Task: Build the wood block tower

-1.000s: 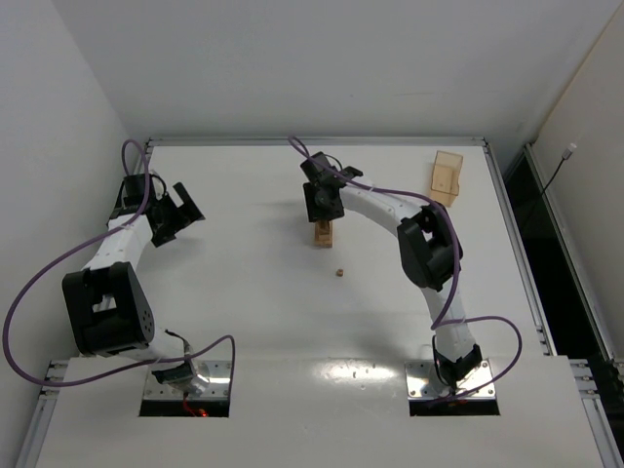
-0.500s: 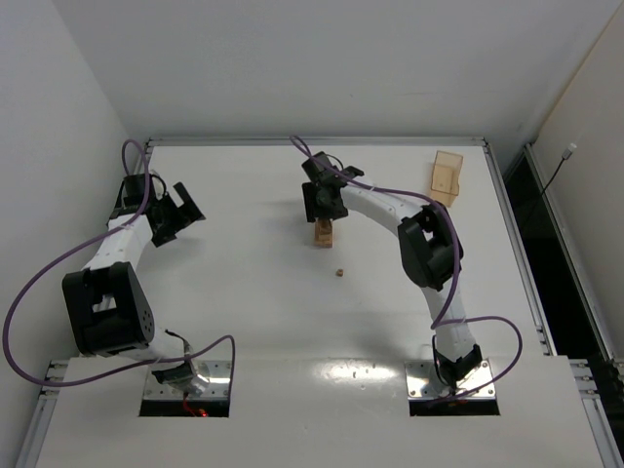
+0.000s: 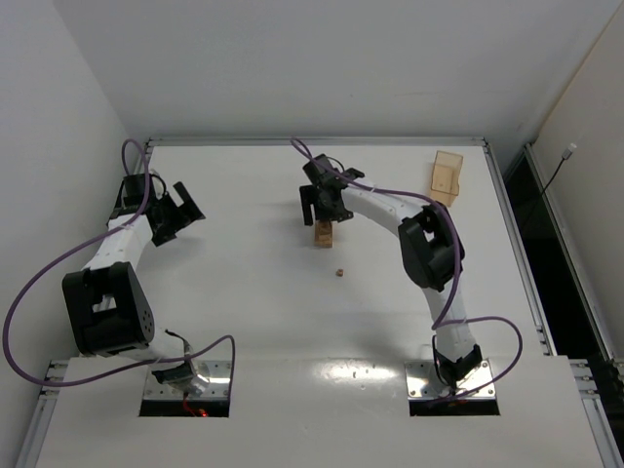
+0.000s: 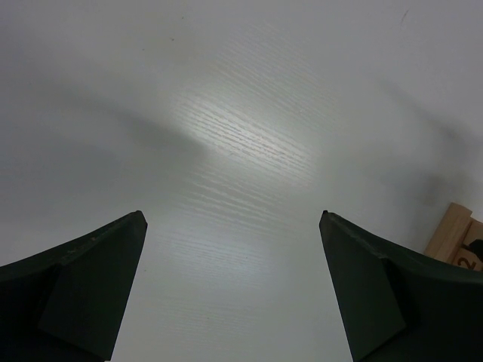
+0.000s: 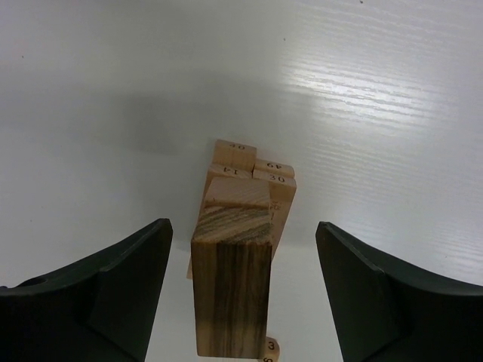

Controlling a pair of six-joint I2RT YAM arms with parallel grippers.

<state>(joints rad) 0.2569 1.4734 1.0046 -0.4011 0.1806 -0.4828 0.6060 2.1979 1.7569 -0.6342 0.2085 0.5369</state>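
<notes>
Hovering over the stack: the right gripper (image 5: 241,225) points down at the tower (image 3: 323,234), about midway between the left and right edges of the worktop (image 3: 244,302) and somewhat toward its far edge.
Right jaws: spread wide, one finger on each side of the top block (image 5: 232,290). Bare worktop shows in both gaps, so they touch nothing and hold nothing.
Tower make-up: a narrow stack of light-brown wood blocks standing on the worktop. The top block has dark, streaked grain. The blocks under it carry small printed numbers and step out on the side away from the wrist camera.
Tiny bit (image 3: 338,273): lies alone on the worktop near the tower, toward the near edge and slightly to the right, not touching the stack.
Left gripper (image 3: 177,213): near the left edge, over the far half of the worktop, well apart from the tower.
Left jaws: opened wide with only bare worktop between the fingers, holding nothing.
Wooden piece (image 4: 451,232): light wood at the right edge of the left wrist view, partly hidden behind the finger. I cannot tell which piece it is.
Amber box (image 3: 446,176): translucent, near the far right corner, well apart from the tower and both grippers.
</notes>
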